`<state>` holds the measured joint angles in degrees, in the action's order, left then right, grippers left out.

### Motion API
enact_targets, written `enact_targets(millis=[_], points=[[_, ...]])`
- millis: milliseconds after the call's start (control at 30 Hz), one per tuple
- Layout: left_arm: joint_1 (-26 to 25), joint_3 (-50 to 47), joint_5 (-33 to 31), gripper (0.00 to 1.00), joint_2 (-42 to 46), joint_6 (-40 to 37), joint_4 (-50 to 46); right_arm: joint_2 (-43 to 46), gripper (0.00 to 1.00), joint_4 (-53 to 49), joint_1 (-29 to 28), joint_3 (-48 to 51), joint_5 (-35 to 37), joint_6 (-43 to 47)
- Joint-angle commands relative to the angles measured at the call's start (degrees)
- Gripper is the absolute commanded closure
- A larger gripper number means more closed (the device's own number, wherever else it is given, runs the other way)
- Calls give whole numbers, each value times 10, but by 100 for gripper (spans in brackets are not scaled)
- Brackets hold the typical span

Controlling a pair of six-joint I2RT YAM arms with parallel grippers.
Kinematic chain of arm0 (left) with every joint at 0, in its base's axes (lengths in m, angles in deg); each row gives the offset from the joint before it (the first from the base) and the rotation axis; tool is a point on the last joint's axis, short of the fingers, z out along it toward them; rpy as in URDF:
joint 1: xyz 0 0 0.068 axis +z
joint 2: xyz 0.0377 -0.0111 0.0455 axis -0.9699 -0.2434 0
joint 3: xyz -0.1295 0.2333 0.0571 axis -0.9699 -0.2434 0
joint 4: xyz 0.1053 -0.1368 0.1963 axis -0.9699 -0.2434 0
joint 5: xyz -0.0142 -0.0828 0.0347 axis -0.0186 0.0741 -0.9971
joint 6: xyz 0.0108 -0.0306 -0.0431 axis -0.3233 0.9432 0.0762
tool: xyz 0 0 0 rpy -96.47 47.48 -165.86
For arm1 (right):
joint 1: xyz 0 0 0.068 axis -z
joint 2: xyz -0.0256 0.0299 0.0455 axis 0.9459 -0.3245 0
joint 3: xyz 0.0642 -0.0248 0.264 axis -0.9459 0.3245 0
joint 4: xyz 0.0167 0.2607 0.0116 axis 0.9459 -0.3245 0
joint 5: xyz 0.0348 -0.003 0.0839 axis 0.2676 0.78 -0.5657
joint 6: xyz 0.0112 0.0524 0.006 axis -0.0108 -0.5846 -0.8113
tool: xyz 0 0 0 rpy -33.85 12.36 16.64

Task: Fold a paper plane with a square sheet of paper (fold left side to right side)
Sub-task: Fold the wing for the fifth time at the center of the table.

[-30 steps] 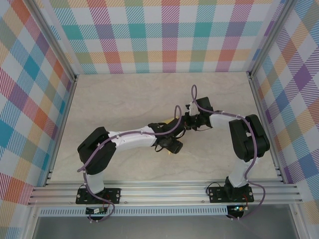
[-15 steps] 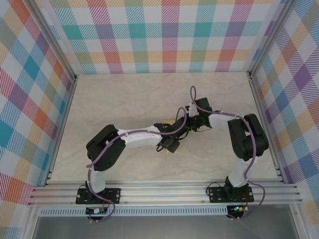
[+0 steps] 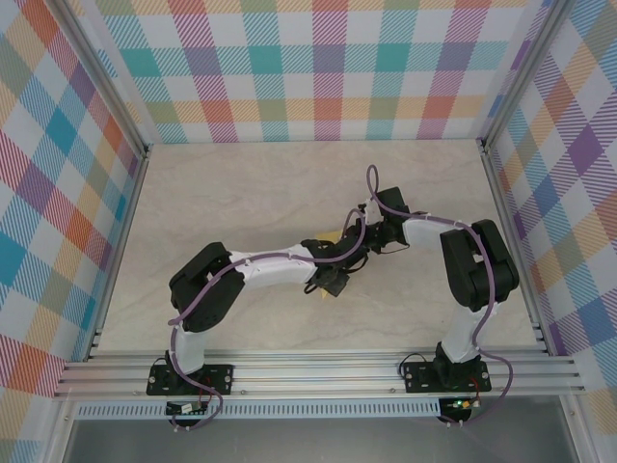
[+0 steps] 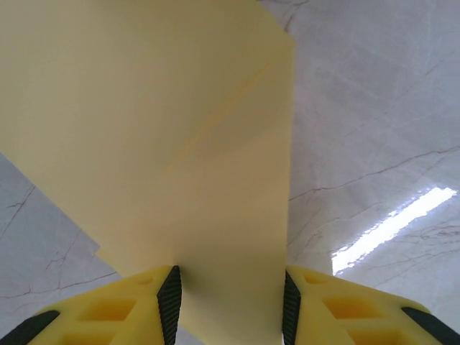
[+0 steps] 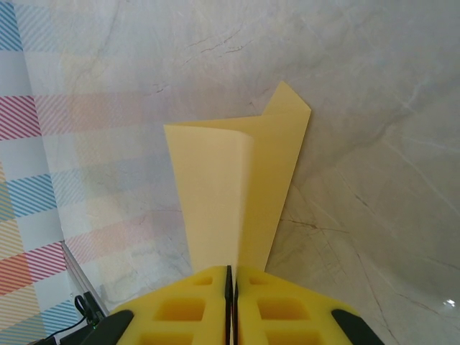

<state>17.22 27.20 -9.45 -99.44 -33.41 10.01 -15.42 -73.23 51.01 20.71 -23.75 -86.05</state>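
Pinching the yellow paper point(image 5: 230, 187) tight in the right claw point(image 5: 231, 269), one side curled up off the bench point(image 5: 374, 108). Keeping the left claw point(image 4: 230, 287) half wide, paper between its fingers. Could slip or crease crooked from a hard pull. Might tear too.

Pale marbled tabletop point(image 3: 241, 193) enclosed by 3 pastel plaid walls point(image 3: 318, 68).

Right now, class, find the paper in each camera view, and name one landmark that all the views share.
Top external: paper, a small yellow sliver at centre.
Left wrist: paper across upper left and centre, down to the left tool.
Right wrist: paper at centre, pinched in the right tool.
Shared landmark: the marble table.
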Motion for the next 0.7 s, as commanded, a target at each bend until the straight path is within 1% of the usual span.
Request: enact_targets(millis=[0,133,333,400,500,667], points=[[-19,23,-34,58,-3,-12,-22,-15,91,-14,-6,-12,-3,8],[-20,29,-42,58,-11,-9,-30,-14,91,-15,-7,-12,-4,7],[-19,37,-53,61,-25,-5,-41,-13,90,-16,-7,-11,-6,6],[-19,39,-56,63,-27,-3,-43,-13,90,-16,-7,-12,-6,6],[-19,41,-57,70,-32,-3,-47,-13,90,-17,-7,-12,-4,6],[-19,42,-57,72,-40,-1,-49,-14,90,-17,-7,-12,-6,5]])
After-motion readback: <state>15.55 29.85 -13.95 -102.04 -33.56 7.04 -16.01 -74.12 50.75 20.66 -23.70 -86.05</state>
